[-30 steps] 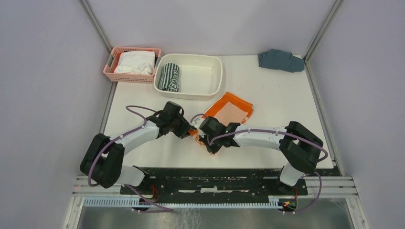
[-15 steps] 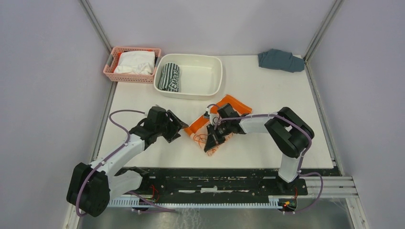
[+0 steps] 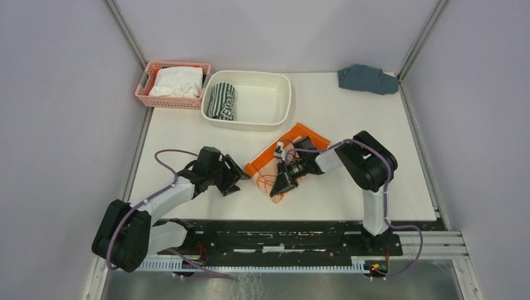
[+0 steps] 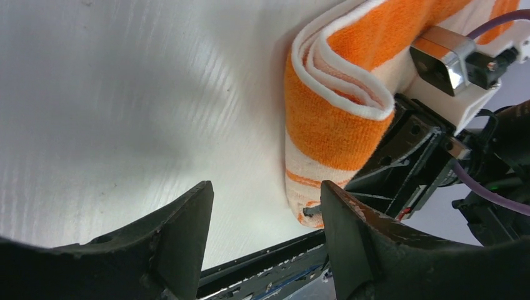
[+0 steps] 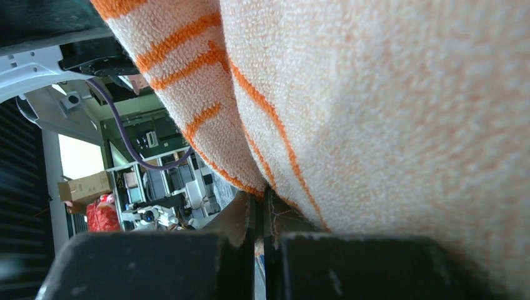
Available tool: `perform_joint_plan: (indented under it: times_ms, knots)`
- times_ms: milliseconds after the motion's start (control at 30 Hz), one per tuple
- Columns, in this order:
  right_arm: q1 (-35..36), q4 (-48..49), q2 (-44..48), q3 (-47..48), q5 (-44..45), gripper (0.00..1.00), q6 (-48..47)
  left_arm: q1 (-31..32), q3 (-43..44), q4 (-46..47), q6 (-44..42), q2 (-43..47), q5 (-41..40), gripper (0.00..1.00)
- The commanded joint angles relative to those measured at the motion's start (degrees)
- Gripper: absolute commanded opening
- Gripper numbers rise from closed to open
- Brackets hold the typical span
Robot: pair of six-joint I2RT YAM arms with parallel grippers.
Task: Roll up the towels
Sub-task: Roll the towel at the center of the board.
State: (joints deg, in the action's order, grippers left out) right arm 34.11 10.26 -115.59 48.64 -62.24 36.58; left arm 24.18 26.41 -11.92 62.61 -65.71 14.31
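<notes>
Towels came in two here, and one looked done. The striped towel [image 3: 222, 101] lay rolled up inside the white tub [image 3: 282, 83], near the far edge of the worktop [image 3: 369, 125] and toward its left side. The orange towel [image 3: 260, 165] lay close to the middle of the near edge. Its left end was curled over into a loose, fat fold, but its far part looked flatter, so I judged this roll about half made.

The right end effector [image 3: 279, 186] was clenched tight, with a thin edge of the orange towel pinched between its jaws. The cloth hung over it in the right wrist view. The left end effector [image 3: 236, 177] was released, its jaws wide apart and holding nothing. It sat low just beside the left end of the orange towel, not touching it.

What was left, as I saw it, was to roll the orange towel up tight. The loose fold could spring open if let go too soon.
</notes>
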Motion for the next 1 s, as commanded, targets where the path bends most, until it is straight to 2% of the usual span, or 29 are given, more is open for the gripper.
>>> perform_joint_plan:
  times_ms: [0,233,400,533,700,833,967]
  knots:
    - [-0.57,-4.22,-1.48,1.97,0.81,0.01,-4.59,-0.13,2.6,4.54,-3.13,-4.34,1.86,0.7]
    - [-0.6,-11.81,-0.73,4.58,2.31,0.02,-9.2,0.03,5.46,10.12,-1.83,-11.23,4.64,0.69]
    - [-0.53,-15.29,0.0,6.08,3.31,0.05,-10.87,0.24,7.03,10.61,-1.86,-14.26,4.23,0.68]
    - [-0.44,-18.24,2.13,7.19,4.7,0.14,-11.9,0.25,7.29,10.75,-0.77,-16.33,3.76,0.68]
    - [0.67,-26.65,7.29,9.86,10.93,0.29,-15.92,0.26,7.88,7.81,-0.02,-18.58,1.28,0.65]
    - [2.66,-32.12,12.36,11.63,19.5,0.47,-18.53,0.32,8.13,6.17,0.27,-20.06,-0.3,0.64]
    - [6.26,-36.26,18.29,12.06,31.89,0.57,-21.07,0.42,8.02,5.94,1.04,-20.66,-0.59,0.63]
